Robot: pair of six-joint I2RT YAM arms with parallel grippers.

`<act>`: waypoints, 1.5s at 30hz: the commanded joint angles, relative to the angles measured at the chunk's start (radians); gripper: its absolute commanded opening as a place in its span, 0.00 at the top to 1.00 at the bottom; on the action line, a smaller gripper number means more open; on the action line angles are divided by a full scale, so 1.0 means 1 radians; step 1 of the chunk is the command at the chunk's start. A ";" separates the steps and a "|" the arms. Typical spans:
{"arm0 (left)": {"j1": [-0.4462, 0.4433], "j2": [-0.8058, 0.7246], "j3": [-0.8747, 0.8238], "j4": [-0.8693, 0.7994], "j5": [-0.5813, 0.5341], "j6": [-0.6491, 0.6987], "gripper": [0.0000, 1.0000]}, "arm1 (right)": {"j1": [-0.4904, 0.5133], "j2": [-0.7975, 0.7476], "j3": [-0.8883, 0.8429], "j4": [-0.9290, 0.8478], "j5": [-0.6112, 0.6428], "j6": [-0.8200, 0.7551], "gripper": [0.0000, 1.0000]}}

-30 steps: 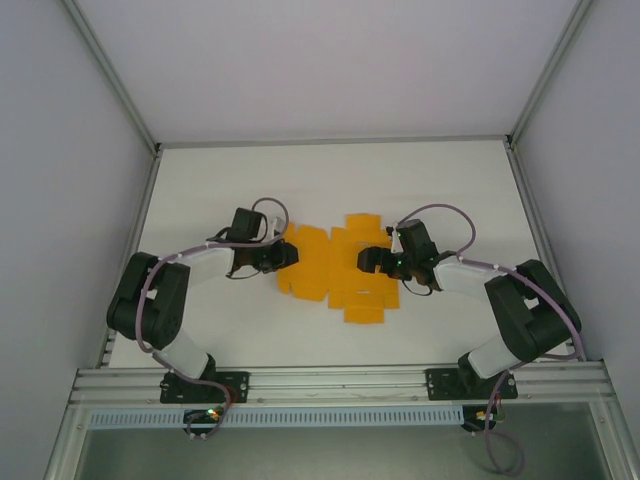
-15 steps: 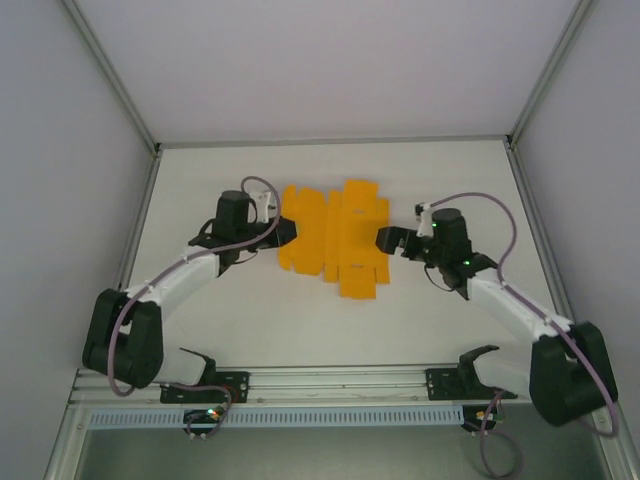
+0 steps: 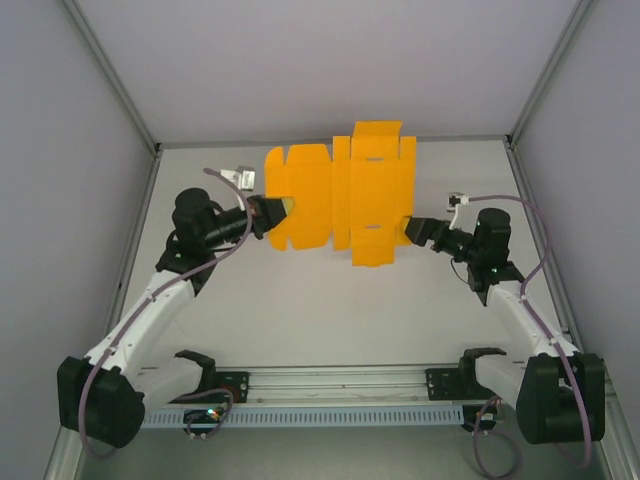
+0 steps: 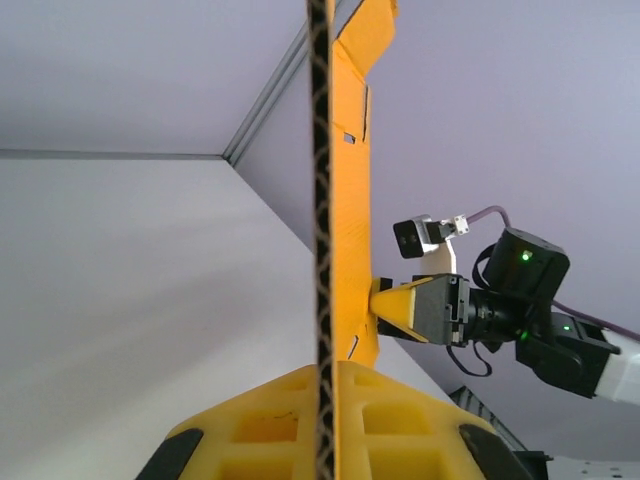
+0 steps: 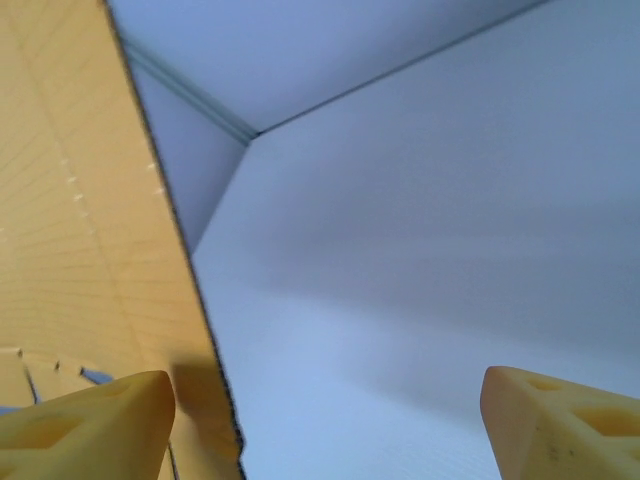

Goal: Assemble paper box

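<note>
Since a second ago both arms have swung out wide, and the paper box (image 3: 350, 190) has come up off the table (image 3: 330, 320) into the upper middle of the overhead frame. It's still an unfolded sheet. My left gripper (image 3: 272, 210) is clamped on its left edge. The right gripper (image 3: 412, 230) has its fingers (image 5: 90, 420) apart, with one beside the right edge. I'd seat that edge between them before pinching, so the card doesn't buckle. No readable writing anywhere.

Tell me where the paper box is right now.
Top view: the paper box, a flat sheet, is raised over the far middle of the table, left gripper pinching its left edge, right gripper open at its right edge.
</note>
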 commanded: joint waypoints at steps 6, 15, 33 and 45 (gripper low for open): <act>0.009 -0.018 -0.034 0.091 0.065 -0.073 1.00 | -0.002 0.049 0.023 0.225 -0.200 0.097 0.31; 0.015 -0.012 -0.045 0.079 0.046 -0.073 1.00 | -0.001 0.057 0.049 0.204 -0.200 0.080 1.00; 0.022 0.084 0.040 -0.758 -0.878 0.135 0.00 | 0.264 0.377 0.332 -0.472 0.355 -0.453 1.00; 0.028 0.097 0.049 -0.673 -0.796 0.147 0.00 | 0.591 0.656 0.573 -0.459 1.168 -1.152 1.00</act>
